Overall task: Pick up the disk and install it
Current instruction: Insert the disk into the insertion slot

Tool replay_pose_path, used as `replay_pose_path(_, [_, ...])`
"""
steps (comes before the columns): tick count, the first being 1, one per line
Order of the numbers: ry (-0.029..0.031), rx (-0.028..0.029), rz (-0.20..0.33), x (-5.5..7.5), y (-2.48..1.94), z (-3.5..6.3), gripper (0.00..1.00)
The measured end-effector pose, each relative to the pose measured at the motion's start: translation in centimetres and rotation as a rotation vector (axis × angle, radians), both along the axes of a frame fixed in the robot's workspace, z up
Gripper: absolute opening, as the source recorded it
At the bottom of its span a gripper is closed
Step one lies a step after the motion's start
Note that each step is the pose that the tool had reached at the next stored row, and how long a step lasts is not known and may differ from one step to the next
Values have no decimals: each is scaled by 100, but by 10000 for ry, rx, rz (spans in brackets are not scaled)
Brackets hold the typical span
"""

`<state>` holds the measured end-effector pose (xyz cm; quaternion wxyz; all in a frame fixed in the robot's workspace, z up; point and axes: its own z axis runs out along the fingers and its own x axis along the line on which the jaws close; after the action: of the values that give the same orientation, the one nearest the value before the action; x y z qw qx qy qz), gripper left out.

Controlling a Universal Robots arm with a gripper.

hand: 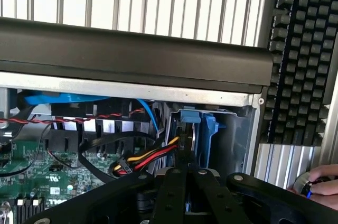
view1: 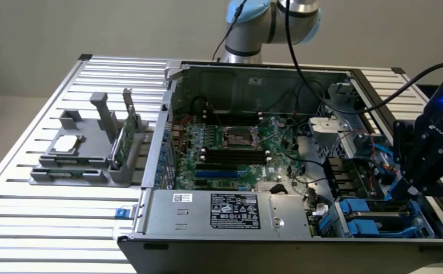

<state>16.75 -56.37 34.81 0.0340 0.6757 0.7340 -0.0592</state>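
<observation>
The disk [view1: 375, 216] lies in the drive bay at the front corner of the open computer case, on the exterior view's right, its blue rails showing around a dark body. In the wrist view the disk [hand: 199, 122] is end-on, blue plastic framing it inside the bay. My gripper [view1: 401, 196] reaches down into that bay from above. Seen from the wrist, the gripper [hand: 185, 156] has its black fingers pressed together with no gap, and the tips are right at the disk's near end. I cannot tell whether they touch it.
The case wall [view1: 282, 214] and power supply box sit beside the bay. Red, yellow and black cables [hand: 148, 156] run close to the fingers. A grey fixture [view1: 84, 157] holds a chip and a green card. A keyboard [hand: 301, 49] and a person's hand [hand: 323, 182] lie outside the case.
</observation>
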Motion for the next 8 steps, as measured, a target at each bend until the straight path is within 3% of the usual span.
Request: replay_pose_path(8, [0, 6, 130, 5, 0, -47, 11])
